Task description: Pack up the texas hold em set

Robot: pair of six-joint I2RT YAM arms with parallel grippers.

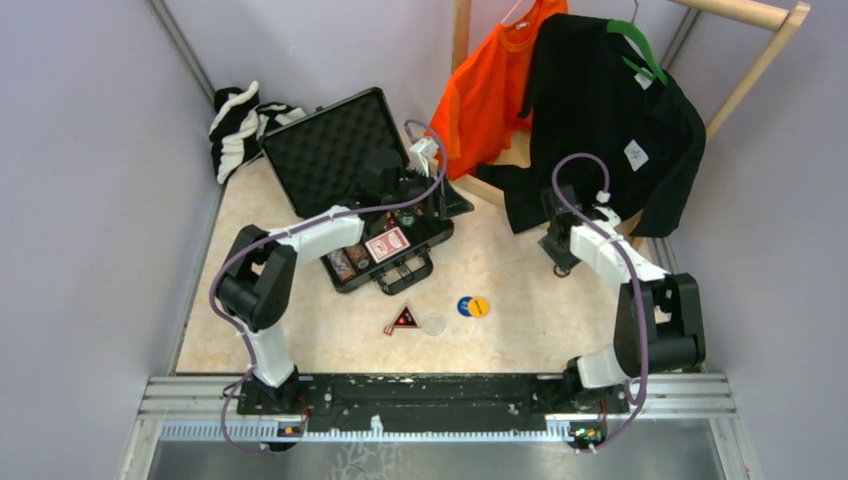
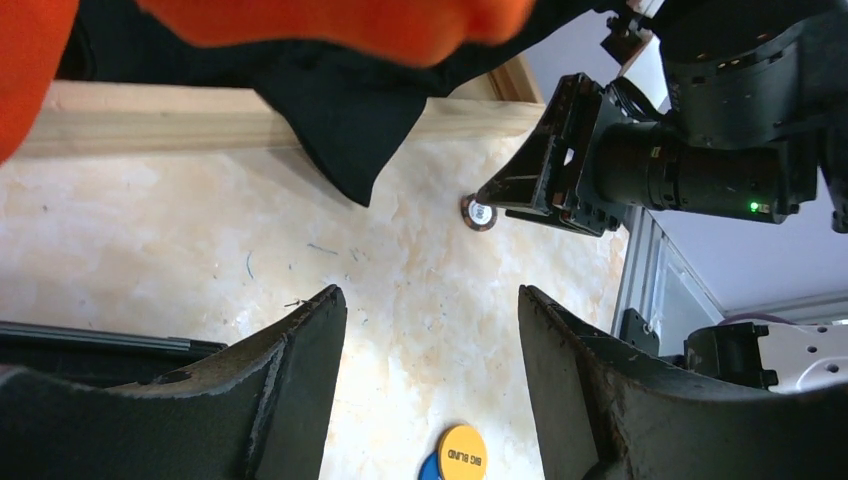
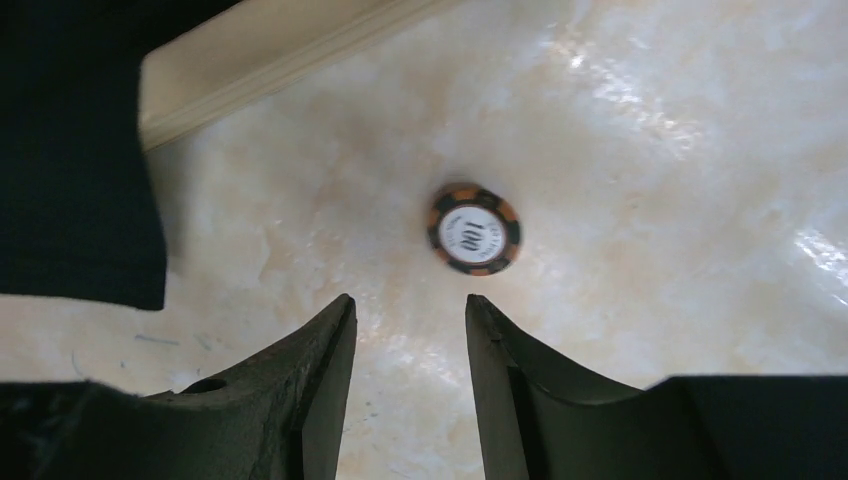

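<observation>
Two grippers, both empty. Right gripper points down at the table, fingers parted, nothing between them. One orange-black poker chip lies flat just ahead of the fingertips, slightly toward the finger on the view's right, not touching. Past it are a wooden rail and the black shirt.

Left gripper is spread wide and holds nothing; in the top view it hovers over the open briefcase. Well below and away from it a yellow disc overlaps a blue disc on the table. Farther ahead is the same chip, at the right gripper's tip. Beyond: rail, black shirt hem, orange shirt.

Top view: red card deck and stacked chips sit in the case base, near the left gripper. Black-red triangle and clear disc lie loose, well apart from both grippers.
</observation>
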